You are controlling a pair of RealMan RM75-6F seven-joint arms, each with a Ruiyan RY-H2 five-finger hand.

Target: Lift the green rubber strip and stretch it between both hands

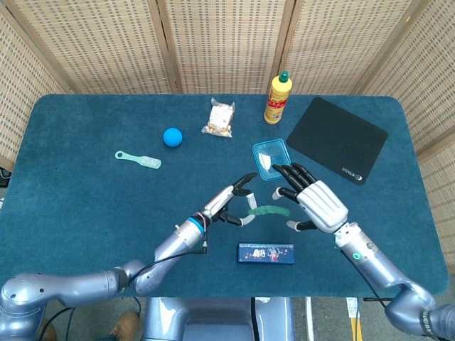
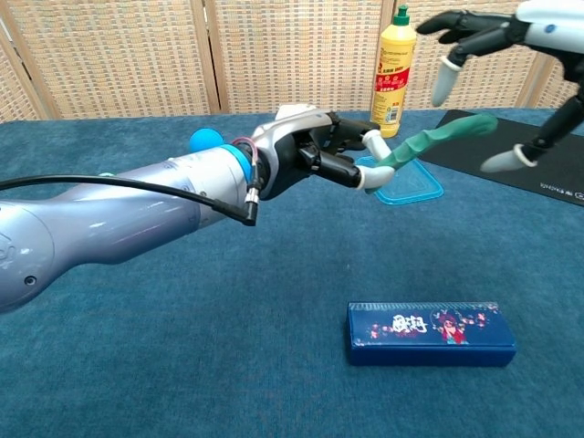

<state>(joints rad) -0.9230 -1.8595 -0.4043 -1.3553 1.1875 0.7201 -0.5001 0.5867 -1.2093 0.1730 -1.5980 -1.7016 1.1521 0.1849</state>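
Observation:
My left hand [image 1: 231, 204] [image 2: 321, 153] pinches one end of the green rubber strip [image 1: 268, 211] [image 2: 436, 140] and holds it up above the table's middle. The strip sticks out to the right, toward my right hand [image 1: 315, 204] [image 2: 497, 50]. That hand hovers with its fingers spread around the strip's free end, holding nothing. In the chest view the strip's tip lies between the right hand's thumb and its other fingers.
A dark blue box [image 1: 265, 253] [image 2: 430, 333] lies below the hands. A clear blue tray [image 1: 272, 158], a yellow bottle [image 1: 278, 97], a black mouse pad [image 1: 336, 139], a snack bag [image 1: 220, 118], a blue ball [image 1: 172, 136] and a green comb [image 1: 138, 158] lie further back.

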